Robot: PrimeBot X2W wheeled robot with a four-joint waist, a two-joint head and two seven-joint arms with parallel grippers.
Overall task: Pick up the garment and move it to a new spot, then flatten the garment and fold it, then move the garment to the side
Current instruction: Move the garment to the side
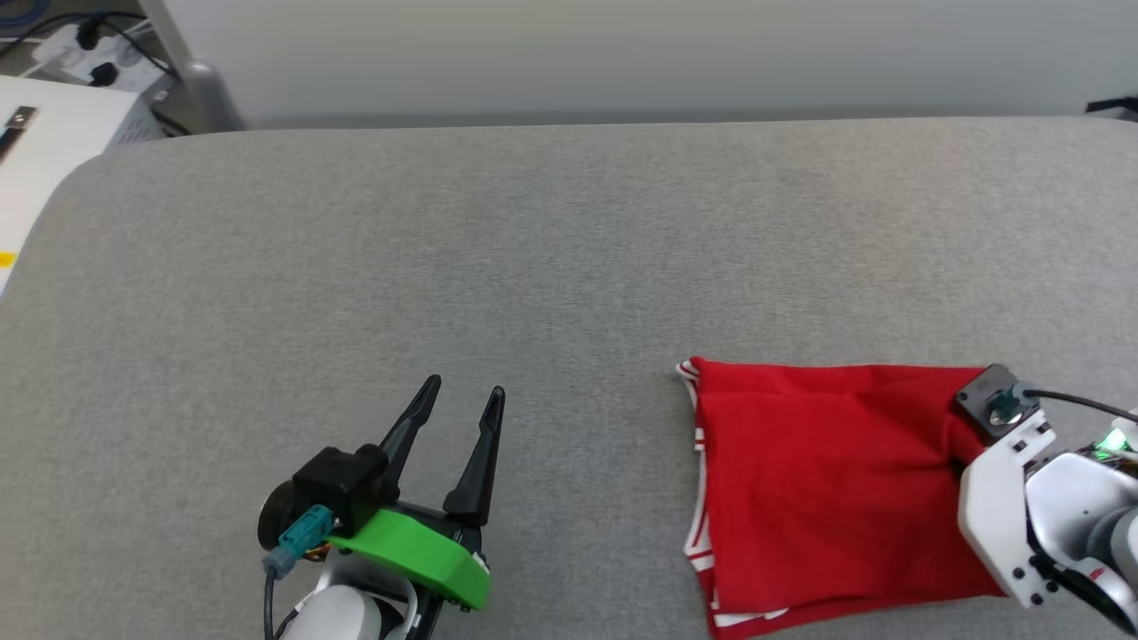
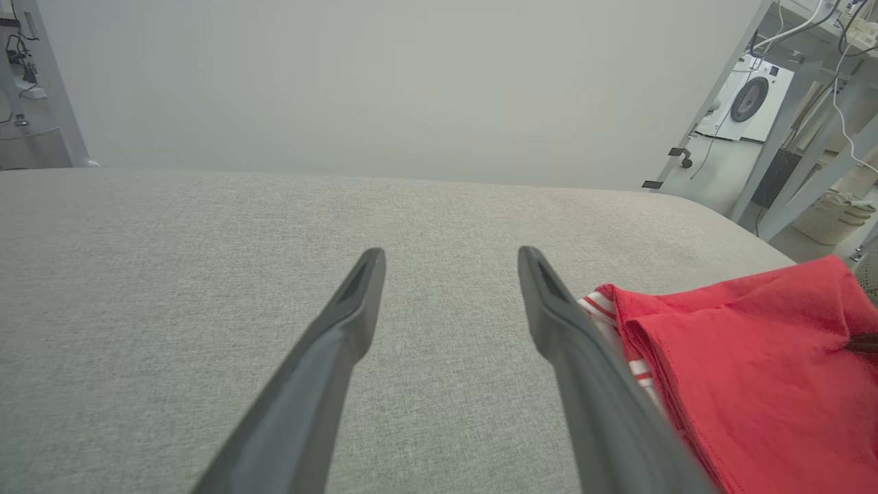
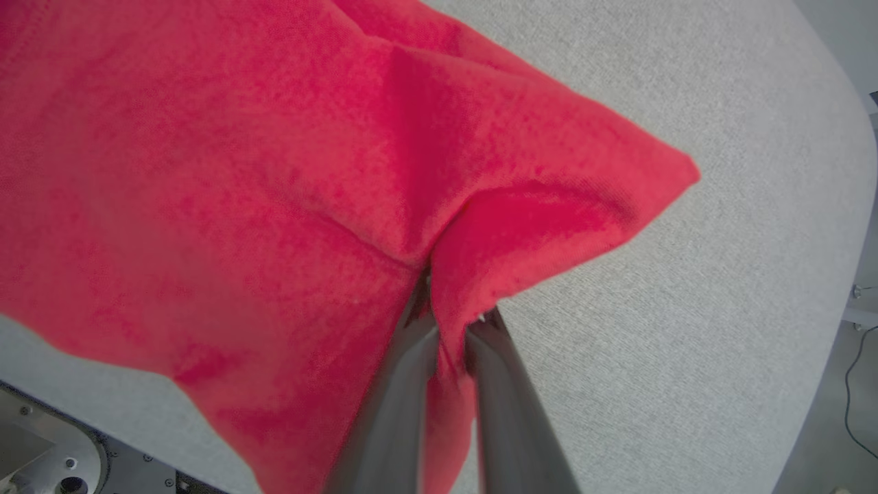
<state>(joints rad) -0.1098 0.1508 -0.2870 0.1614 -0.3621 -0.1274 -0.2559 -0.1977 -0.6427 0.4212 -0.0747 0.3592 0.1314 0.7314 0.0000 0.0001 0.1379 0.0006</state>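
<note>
The garment (image 1: pixel 827 489) lies folded into a red rectangle at the near right of the grey table, striped trim along its left edge. In the right wrist view my right gripper (image 3: pixel 449 322) is shut on a pinched fold of the garment (image 3: pixel 274 192) at its right edge, and the cloth bunches up around the fingers. In the head view the right gripper's white wrist covers that edge. My left gripper (image 1: pixel 467 391) stands open over bare table to the left of the garment, holding nothing. The left wrist view shows the garment (image 2: pixel 754 370) just right of the open left gripper (image 2: pixel 449 257).
The grey padded table (image 1: pixel 533 267) stretches wide to the left and far side. A white unit (image 1: pixel 44 151) with cables stands off its far left corner. Beyond the table's right end stand metal frame legs (image 2: pixel 775 130) and a washing machine (image 2: pixel 744 99).
</note>
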